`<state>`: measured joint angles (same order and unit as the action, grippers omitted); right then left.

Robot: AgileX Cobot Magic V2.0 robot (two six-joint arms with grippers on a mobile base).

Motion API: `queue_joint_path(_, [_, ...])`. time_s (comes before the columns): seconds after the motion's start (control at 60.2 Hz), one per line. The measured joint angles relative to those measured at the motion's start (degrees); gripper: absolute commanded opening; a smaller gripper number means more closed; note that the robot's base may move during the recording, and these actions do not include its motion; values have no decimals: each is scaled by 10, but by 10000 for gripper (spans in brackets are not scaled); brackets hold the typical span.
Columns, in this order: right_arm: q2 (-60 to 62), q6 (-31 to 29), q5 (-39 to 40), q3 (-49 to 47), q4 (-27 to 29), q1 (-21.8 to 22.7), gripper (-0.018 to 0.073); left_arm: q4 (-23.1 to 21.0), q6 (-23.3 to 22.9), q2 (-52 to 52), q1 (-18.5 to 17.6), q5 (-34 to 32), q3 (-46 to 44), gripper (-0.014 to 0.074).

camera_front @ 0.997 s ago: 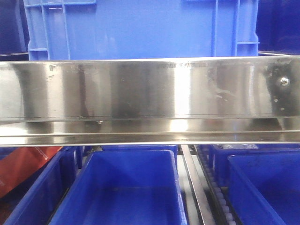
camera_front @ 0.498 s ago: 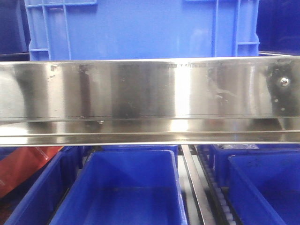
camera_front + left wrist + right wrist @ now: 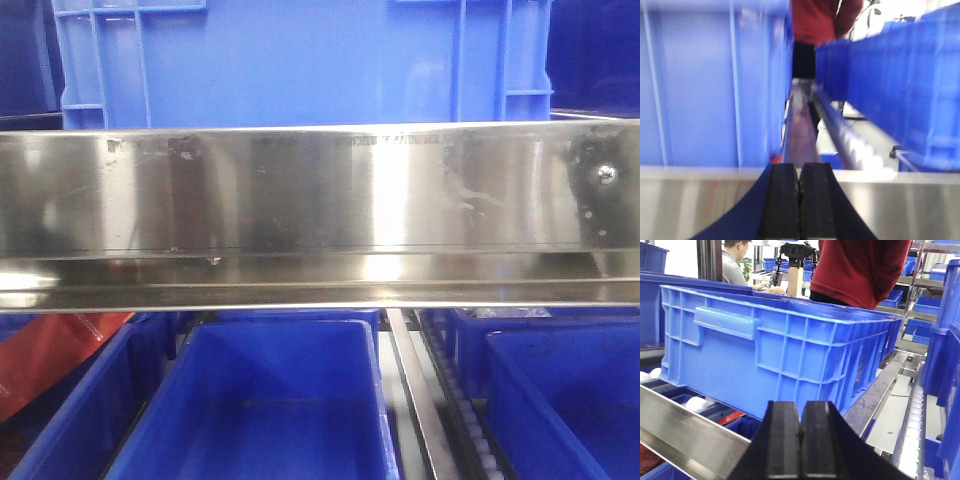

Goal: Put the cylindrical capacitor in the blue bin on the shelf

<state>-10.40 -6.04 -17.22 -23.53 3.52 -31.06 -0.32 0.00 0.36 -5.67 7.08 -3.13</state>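
left wrist view blurred; person [image 3: 860, 270] cropped, probably standing.

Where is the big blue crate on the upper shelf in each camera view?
Front view: the crate fills the top, behind the steel rail.
Left wrist view: it fills the left half, above the rail and the shut left end effector.
Right wrist view: centre-left, behind the shut right end effector.
Shared landmark: the rail, lower left in the right wrist view.

Warehouse/factory stockroom: steel flow-rack shelf [image 3: 320, 190] w/ roller tracks [image 3: 912, 435], rows of blue plastic bins [image 3: 780, 355], more racks w/ bins behind, staff standing nearby [image 3: 860, 270].
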Motion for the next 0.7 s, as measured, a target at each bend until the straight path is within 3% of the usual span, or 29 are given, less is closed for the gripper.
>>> queue_joint_path(0.083, [0,0,0,0,0,0,-154,-2,0,-1,1,-31,26,-111])
queue_joint_path(0.698, [0,0,0,0,-1,0,-154,-4,0,-1,1,-44,32,-111])
